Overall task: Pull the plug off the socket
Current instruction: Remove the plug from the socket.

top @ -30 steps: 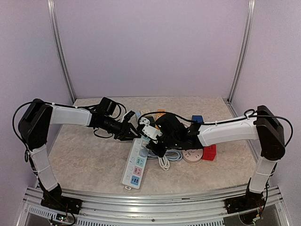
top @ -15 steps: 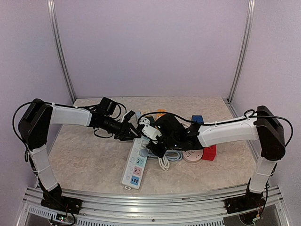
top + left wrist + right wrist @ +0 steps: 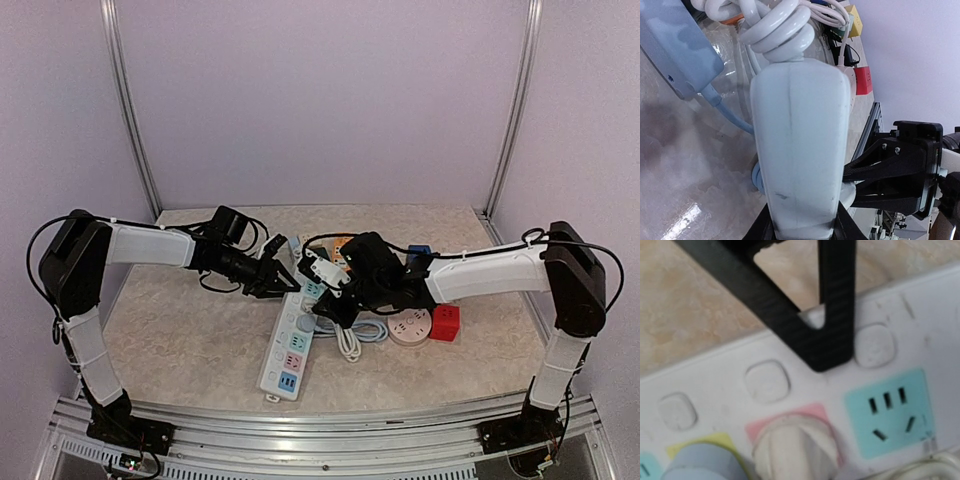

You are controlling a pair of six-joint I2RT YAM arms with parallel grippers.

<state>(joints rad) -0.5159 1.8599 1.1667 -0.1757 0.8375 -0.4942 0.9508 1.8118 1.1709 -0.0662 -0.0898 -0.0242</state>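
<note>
Left end effector [image 3: 802, 231] is clamped on the tapered cord end of the long white plastic power strip [image 3: 284, 352]. Its fingers [image 3: 765, 229] pinch the strip's sides at the bottom of the left wrist view, with the coiled white cable [image 3: 777, 30] bunched just beyond.

Over to the right end effector [image 3: 826, 354]: closed on a plug. The left end effector's black fingertip is down at the strip's face between two square white push-buttons [image 3: 767, 381], though actual contact is hard to call.

And here's the one that matters: the round white plug [image 3: 795, 442] sits seated in the pink-framed outlet, just beside that tip, gripped by the right end effector. A pale blue plug [image 3: 705, 467] occupies the yellow-framed outlet next to it, and the teal outlet [image 3: 887, 412] on the other side shows its slots.

From above, the strip is held up off the beige marbled counter [image 3: 180, 340] at the left end effector's end. A round white socket hub [image 3: 408, 329] and a red cube socket [image 3: 445, 322] sit under the right arm.
</note>
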